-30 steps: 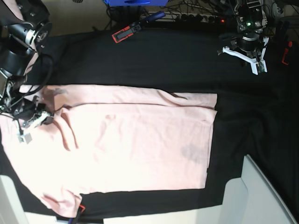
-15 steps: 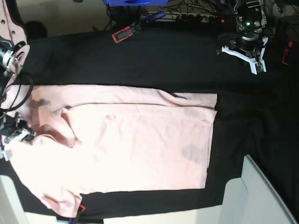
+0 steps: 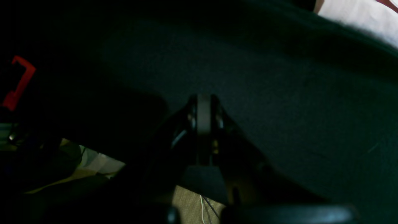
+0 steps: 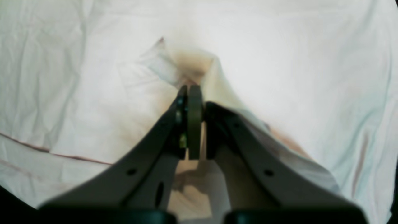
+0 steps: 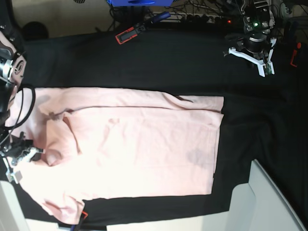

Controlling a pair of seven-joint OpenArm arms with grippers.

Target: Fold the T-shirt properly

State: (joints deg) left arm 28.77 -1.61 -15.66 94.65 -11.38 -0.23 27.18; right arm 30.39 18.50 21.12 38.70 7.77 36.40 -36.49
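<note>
My right tool [image 4: 190,93] is clenched on a fold of the T-shirt [image 5: 144,144] – one long side is folded, the rest remains; my left tool [image 5: 262,60] is clenched, empty.

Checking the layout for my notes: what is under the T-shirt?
The T-shirt lies on a black table cloth, which shows along every side but the left. What lies beneath its middle is covered. The right gripper pinches a raised fold.
</note>
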